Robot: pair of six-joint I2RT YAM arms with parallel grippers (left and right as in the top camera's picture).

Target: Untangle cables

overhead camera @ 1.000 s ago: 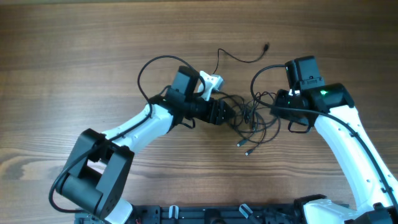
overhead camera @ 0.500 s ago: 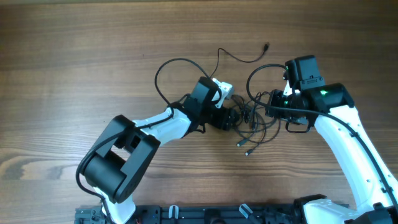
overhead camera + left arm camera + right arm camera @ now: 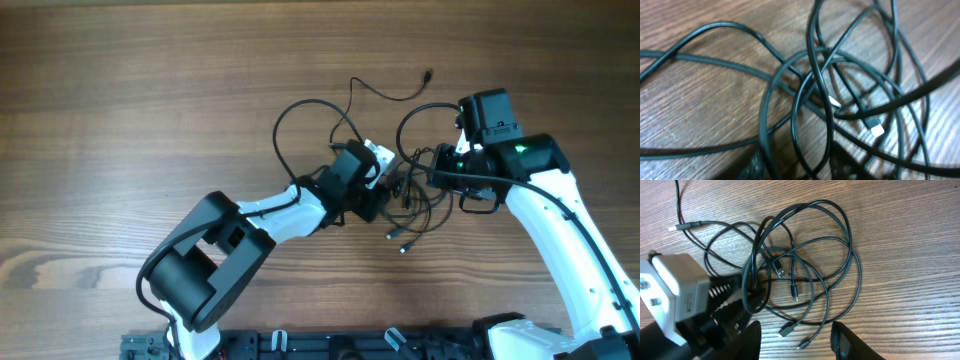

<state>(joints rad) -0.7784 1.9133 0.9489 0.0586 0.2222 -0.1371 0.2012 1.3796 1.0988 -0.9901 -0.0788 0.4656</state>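
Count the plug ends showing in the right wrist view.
5. One metallic plug top left; two plugs inside the loops of the thin black cables, centre; two near the bottom edge. Others may hide under the left end effector.

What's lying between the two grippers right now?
Only the tangled cables on the table. The right wrist view shows the left gripper tucked into the bundle, the right gripper open beside it.

The cables point(image 3: 408, 192) lie heaped on the table point(image 3: 120, 100). The left gripper point(image 3: 386, 196) is left of them, the right gripper point(image 3: 438, 172) right.
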